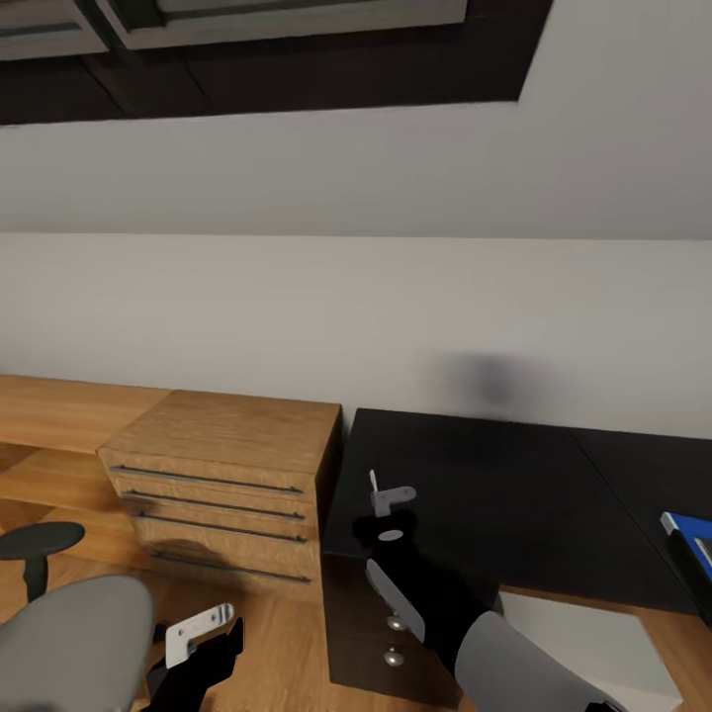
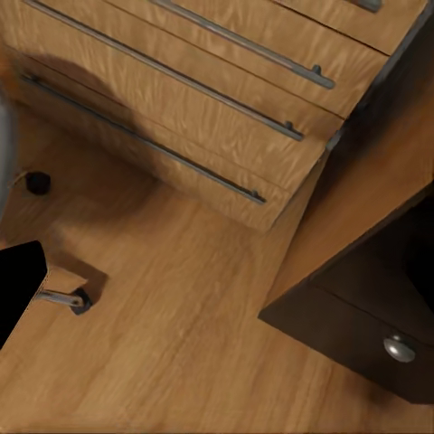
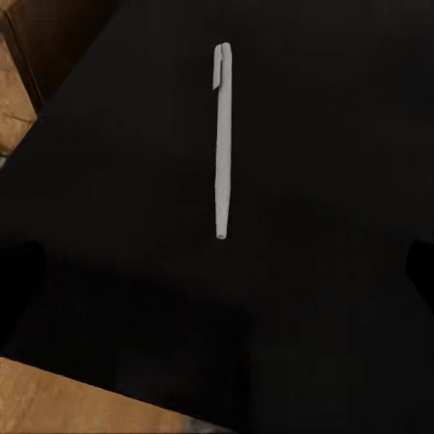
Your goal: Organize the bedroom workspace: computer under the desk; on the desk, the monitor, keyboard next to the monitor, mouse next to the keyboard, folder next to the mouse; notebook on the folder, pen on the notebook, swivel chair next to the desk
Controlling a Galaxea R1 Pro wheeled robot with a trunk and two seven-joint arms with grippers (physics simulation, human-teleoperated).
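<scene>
**Right wrist view: pen found on the desk, pick-up pending**

In the right wrist view a pale grey pen [image 3: 221, 140] is seen lying flat on the black desk [image 3: 325, 298], upper centre of the frame, its clip end toward the top edge and its tip toward the middle. Nothing touches it. The dark shapes at the left and right edges of that frame are judged to be the two fingers, held wide apart, with the pen ahead of the gap and not yet between them.

In the head view the right gripper [image 1: 392, 499] is seen above the desk's left end, centre of the frame, with nothing held. The pen itself can just be made out there. A blue object [image 1: 689, 540], possibly the folder or notebook, is cut by the right edge.

The left gripper [image 1: 198, 634] hangs low at the lower left, near the wooden drawer unit [image 1: 222, 485] and the chair [image 1: 69, 638]; whether it is spread or closed cannot be told.

Recommendations for the step in hand, judged to be the pick-up of the pen:
- The gripper should be brought forward until the barrel's middle sits between the fingers.
- The fingers should close across the barrel, not along it.
- The descent should be stopped just short of the desk surface, since a thin round pen is likely to roll or skid if nudged.
</scene>
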